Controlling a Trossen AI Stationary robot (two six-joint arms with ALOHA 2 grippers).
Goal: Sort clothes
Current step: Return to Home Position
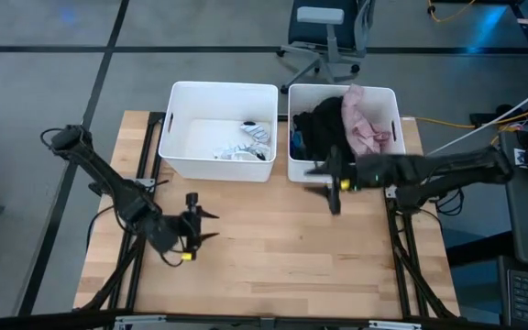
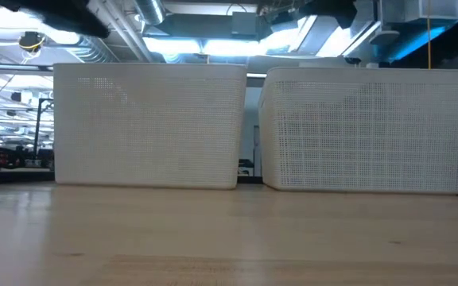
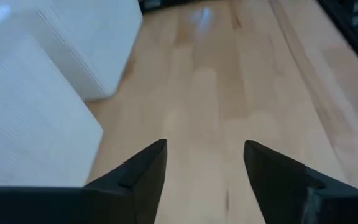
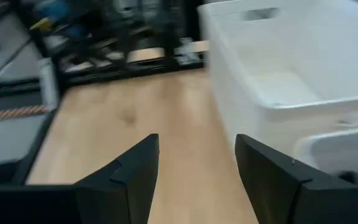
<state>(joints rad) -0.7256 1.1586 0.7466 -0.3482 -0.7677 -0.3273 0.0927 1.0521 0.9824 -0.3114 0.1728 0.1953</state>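
The clothes lie in two white tubs at the table's far side. A black garment point(image 1: 317, 128) and a pink one point(image 1: 365, 124) fill the right tub point(image 1: 397, 137). White and striped pieces point(image 1: 246, 145) rest on the floor of the left tub point(image 1: 177, 137). My left gripper point(image 1: 206, 225) hovers open over bare wood at the table's left, with nothing between its fingers point(image 3: 148, 168). My right gripper point(image 1: 326, 186) hangs open just in front of the right tub's near wall, also with nothing in it point(image 4: 197, 142).
The bare wooden tabletop point(image 1: 282, 257) stretches in front of both tubs. In the low view the tubs' near walls point(image 2: 145, 127) point(image 2: 364, 131) stand side by side with a narrow gap between them. An office chair point(image 1: 328, 37) stands beyond the table.
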